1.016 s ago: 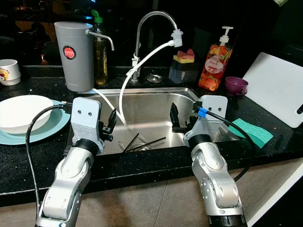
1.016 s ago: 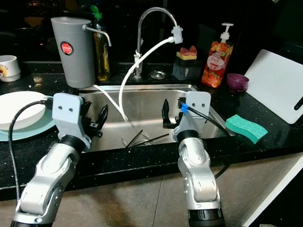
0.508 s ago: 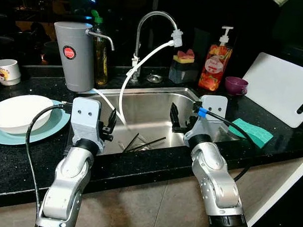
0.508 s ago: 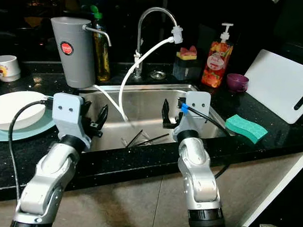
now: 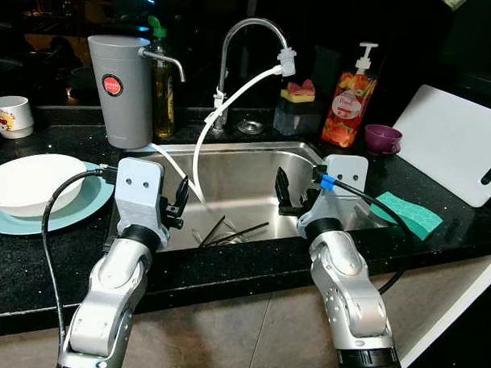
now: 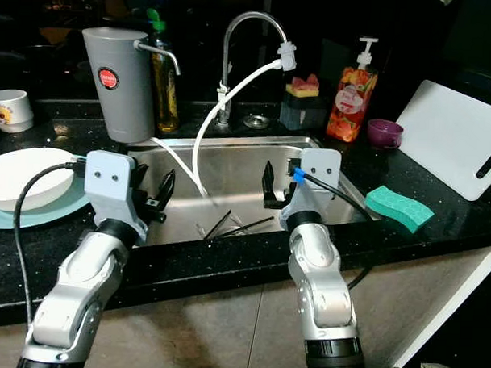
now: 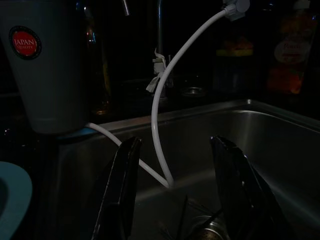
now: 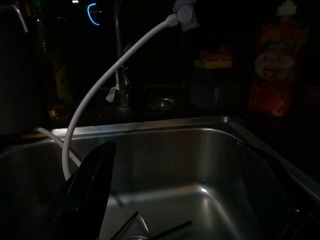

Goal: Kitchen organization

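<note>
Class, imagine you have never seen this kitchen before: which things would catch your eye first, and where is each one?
First, the two silver arms reaching over the front edge of the steel sink, the left hand and right hand both open above the basin. Next, the white hose looping from the tap down into the sink, where dark chopsticks lie near the drain. The bright orange soap bottle stands behind the sink's right corner.

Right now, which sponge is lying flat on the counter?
The green sponge, flat on the black counter right of the sink. The yellow-and-red sponge sits in a dark holder behind the sink.
</note>
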